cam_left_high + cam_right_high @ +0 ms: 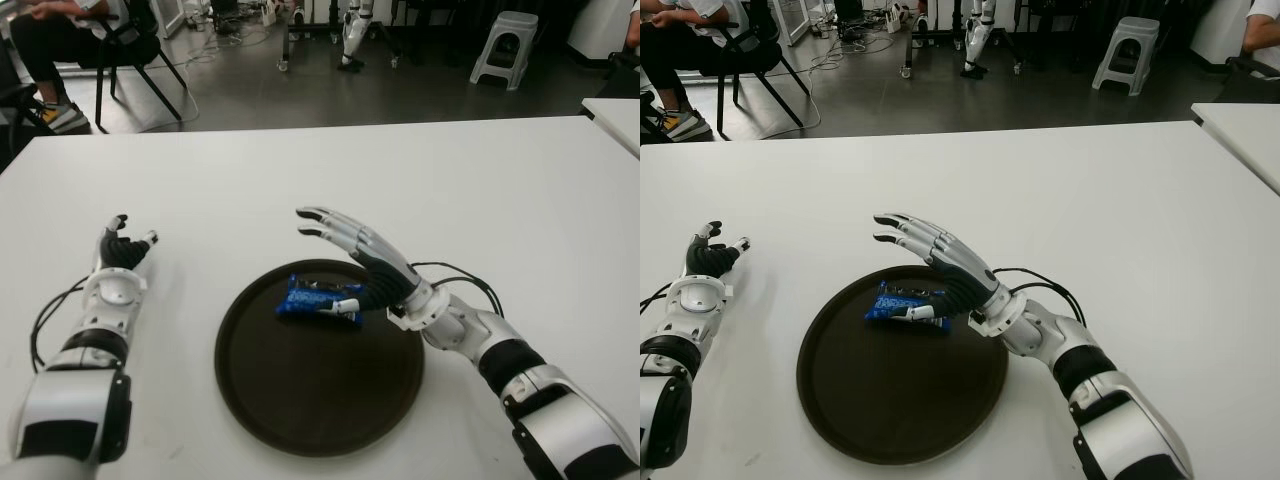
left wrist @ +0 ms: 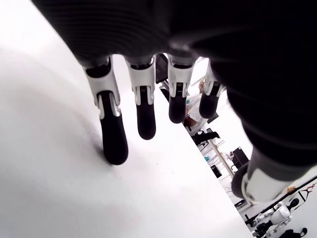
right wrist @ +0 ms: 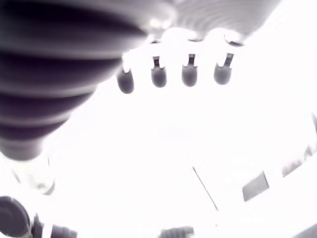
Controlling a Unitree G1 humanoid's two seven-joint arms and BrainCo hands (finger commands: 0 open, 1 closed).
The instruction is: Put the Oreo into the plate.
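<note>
my right hand at frame centre, just above the far rim of the plate, fingers stretched out flat and spread, holding nothing. the thumb reaches down beside the oreo, a blue packet lying inside the plate near its upper edge; whether the thumb tip touches the packet i cannot tell. the right wrist view shows the dark ribbed thumb and four extended fingertips against a washed-out field, which agrees with an open palm. my left hand at the left of the frame, on the white desk, fingers loosely extended with one fingertip touching the surface, grasping nothing. judged from this layout, the packet is already placed and the task is nearly done. the risk lies in the retreat: if the thumb is against the wrapper, drawing the hand away could drag the packet toward the rim or over it. a low sweep of the palm could also nudge the plate across the desk.
</note>
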